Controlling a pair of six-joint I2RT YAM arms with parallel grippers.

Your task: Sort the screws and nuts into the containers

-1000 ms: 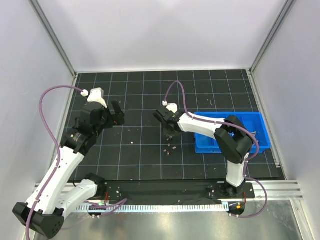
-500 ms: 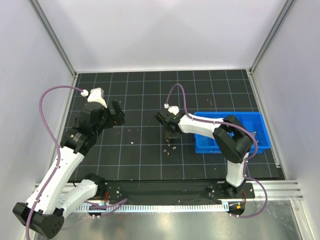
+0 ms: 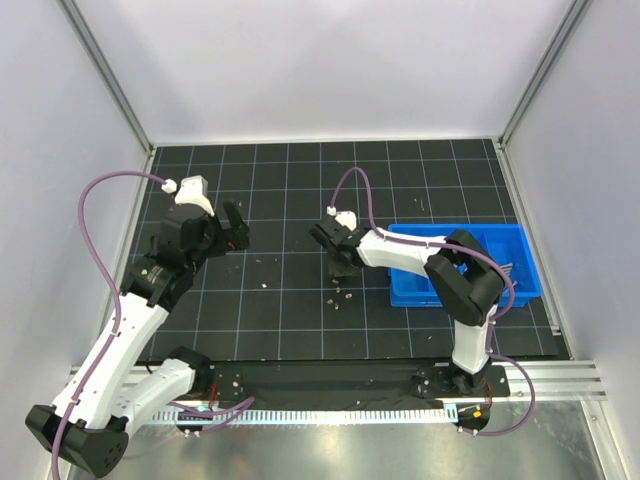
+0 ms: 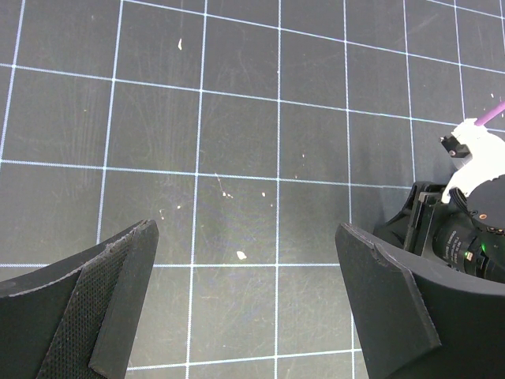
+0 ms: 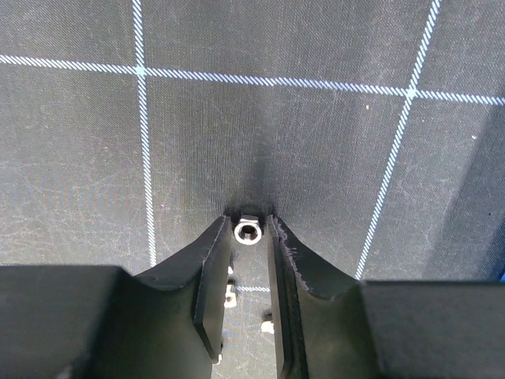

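A small silver nut (image 5: 248, 230) lies flat on the black grid mat, right between the fingertips of my right gripper (image 5: 248, 224). The jaws stand narrow around it, with a thin gap on each side. Other pale nuts (image 5: 230, 294) lie lower between the fingers. In the top view my right gripper (image 3: 340, 262) points down at a cluster of loose pieces (image 3: 340, 296), just left of the blue containers (image 3: 460, 229). My left gripper (image 4: 245, 237) hangs wide open above the mat with nothing in it. A tiny pale bit (image 4: 241, 255) lies below it.
The blue tray sits at the mat's right side, under the right arm's forearm. More scattered specks (image 3: 264, 283) lie between the two arms. Grey walls and metal rails (image 3: 520, 110) enclose the mat. The right arm's wrist (image 4: 473, 229) shows in the left wrist view.
The right gripper's jaws have narrowed around the nut, and its wrist has edged slightly. The left arm has not moved.
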